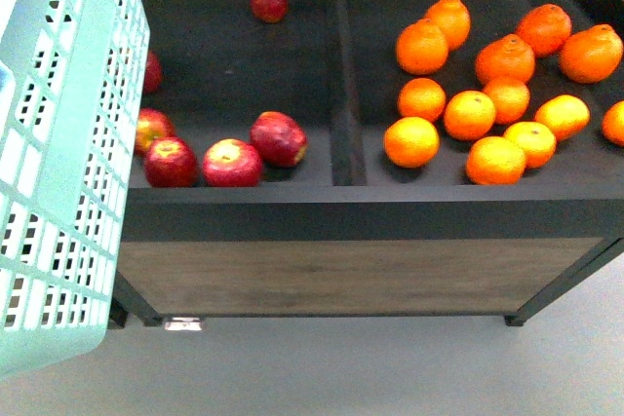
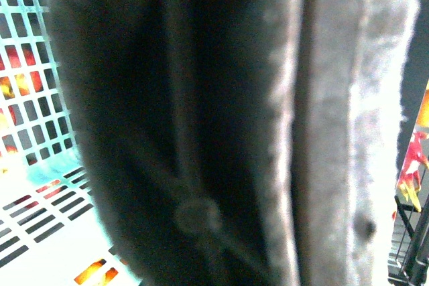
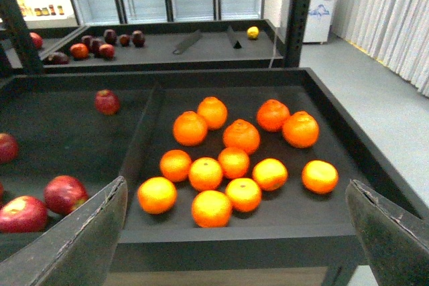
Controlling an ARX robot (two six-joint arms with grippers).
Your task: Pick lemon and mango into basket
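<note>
Front view shows the basket (image 1: pixel 60 172) tilted at far left beside apples (image 1: pixel 232 163) and oranges (image 1: pixel 470 114); left wrist view is blurred, with basket slats (left gripper's state cannot be told); right wrist view shows the right gripper (image 3: pixel 234 184) spread apart, the lemon (image 3: pixel 253 32) on a far table (image 3: pixel 201 48).

The basket (image 1: pixel 58 143) is pale aqua, patterned with slots. Apples (image 1: pixel 232 163) are dark red, oranges (image 1: pixel 470 114) bright orange, the bin (image 1: pixel 341 200) black with wood-grain front

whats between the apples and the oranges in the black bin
A raised black divider runs between the apples and the oranges, splitting the bin into two compartments. It shows in the front and right wrist views.
</note>
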